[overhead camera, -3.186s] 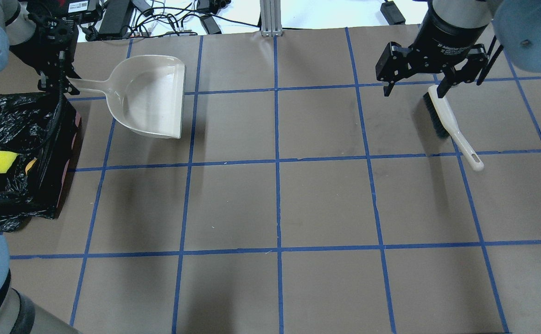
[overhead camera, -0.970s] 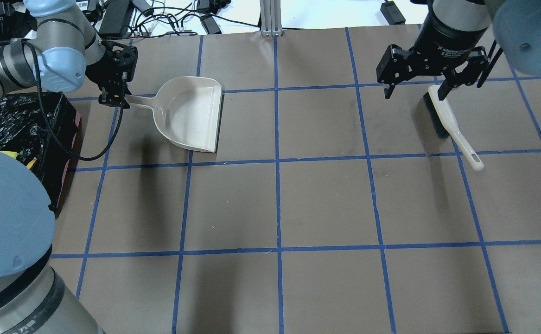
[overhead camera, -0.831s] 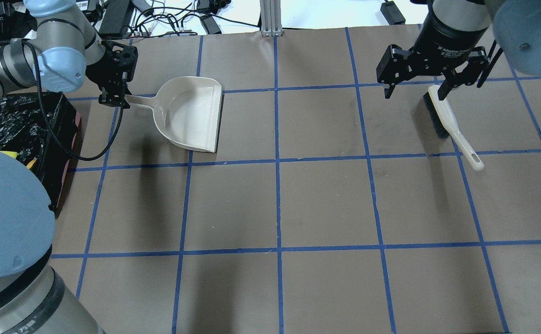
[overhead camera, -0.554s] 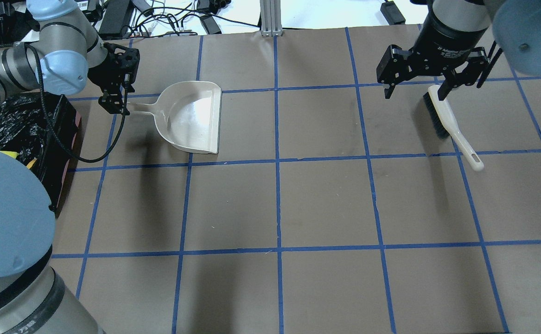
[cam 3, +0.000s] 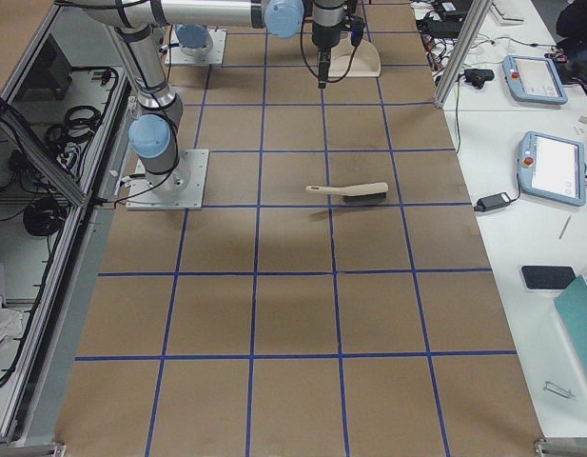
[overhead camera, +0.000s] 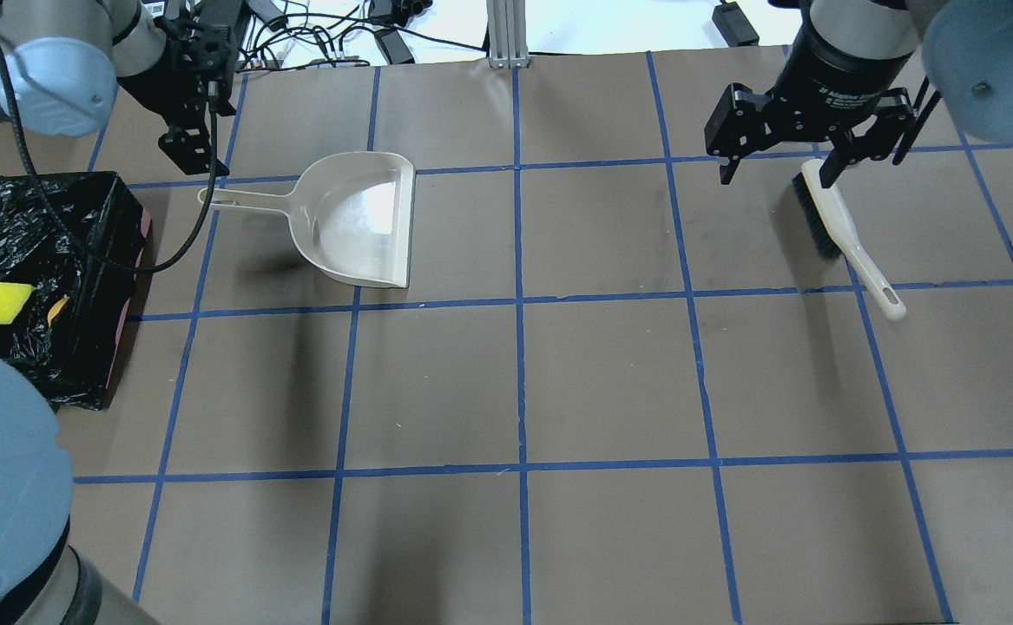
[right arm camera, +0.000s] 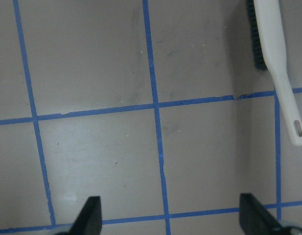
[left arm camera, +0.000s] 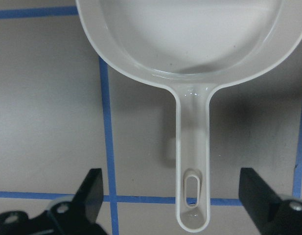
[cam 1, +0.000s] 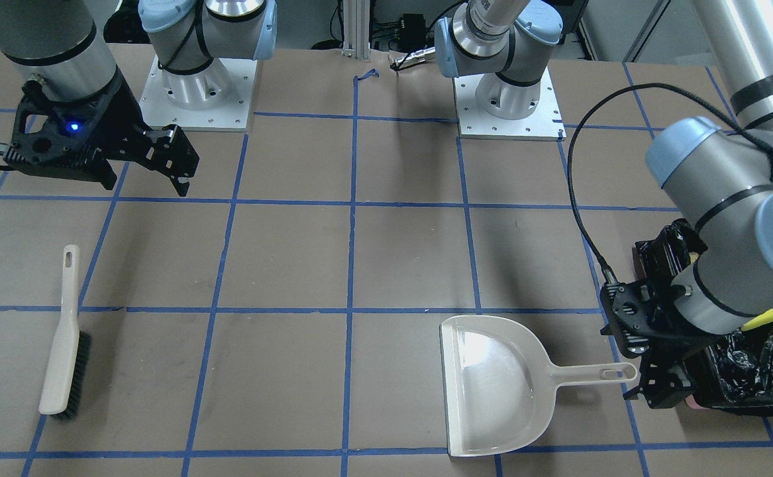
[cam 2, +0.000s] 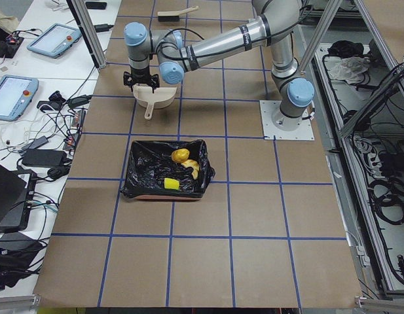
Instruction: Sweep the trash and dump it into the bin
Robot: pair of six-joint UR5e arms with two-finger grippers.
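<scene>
**Trash binned, tools down: watch the retreat**

Sponge piece and potato lie in the bin. I can't make out the third item for sure. The dustpan sits flat on the counter and is bare inside.

- Left gripper: jaws spread, holding nothing, well above the handle tip. A low pull-off could clip the handle and drag the pan.
- The left arm's cable hangs in the air, clear of the bin liner. A snag lower down might tug the bag or tip the contents out.
- Right gripper: jaws wide and empty, above bare counter to one side of the brush. A dip would knock it.
</scene>
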